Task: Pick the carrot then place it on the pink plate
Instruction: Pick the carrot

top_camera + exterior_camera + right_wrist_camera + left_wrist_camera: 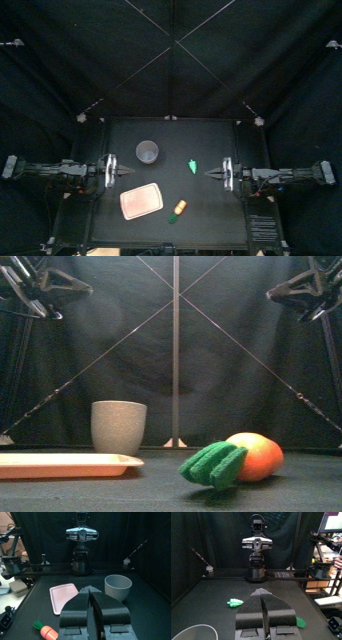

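Idling: left claw (262, 593) and right claw (91, 590) closed, empty, parked wide, leaving access.
carrot (178, 208): near edge, just right of pink plate (134, 200), unpicked.

The top view looks steeply down from high up, the tabletop (214, 215) filling the frame's lower half. The front view sits level at its front edge, close to the carrot (247, 458) at lower right. The wrist views face each other across it (each frames the opposite arm at upper centre). All four share the grey cup (147, 151).

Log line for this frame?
left gripper shut, empty | right gripper shut, empty | carrot on table beside pink plate
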`<state>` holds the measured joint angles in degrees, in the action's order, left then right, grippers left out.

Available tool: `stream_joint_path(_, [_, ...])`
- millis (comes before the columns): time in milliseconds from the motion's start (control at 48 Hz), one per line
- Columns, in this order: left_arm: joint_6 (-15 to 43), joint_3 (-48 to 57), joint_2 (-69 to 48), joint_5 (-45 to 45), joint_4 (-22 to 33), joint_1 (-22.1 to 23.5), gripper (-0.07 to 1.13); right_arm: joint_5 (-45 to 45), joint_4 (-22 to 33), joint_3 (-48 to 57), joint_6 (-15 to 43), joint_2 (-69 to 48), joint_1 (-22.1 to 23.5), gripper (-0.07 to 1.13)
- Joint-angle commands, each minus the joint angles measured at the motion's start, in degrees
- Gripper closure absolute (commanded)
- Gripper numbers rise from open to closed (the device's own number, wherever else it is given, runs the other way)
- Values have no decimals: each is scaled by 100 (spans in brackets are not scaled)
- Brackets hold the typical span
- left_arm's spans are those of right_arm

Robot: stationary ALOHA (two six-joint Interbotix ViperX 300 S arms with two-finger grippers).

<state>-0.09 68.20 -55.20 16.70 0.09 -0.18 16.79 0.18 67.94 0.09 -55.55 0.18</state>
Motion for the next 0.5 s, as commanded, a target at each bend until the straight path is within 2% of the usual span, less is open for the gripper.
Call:
stream_joint_path(21, [0, -18, 9, 105, 88, -88, 110, -26, 0, -79, 9, 176, 0, 107])
stream_joint_path(188, [9, 18, 0, 114, 149, -114, 110, -290, 0, -281, 97, 826, -114, 102])
stream_joint_path(500, [9, 79, 0, 158, 141, -114, 109, -923, 0, -1037, 123, 2522, -1107, 100])
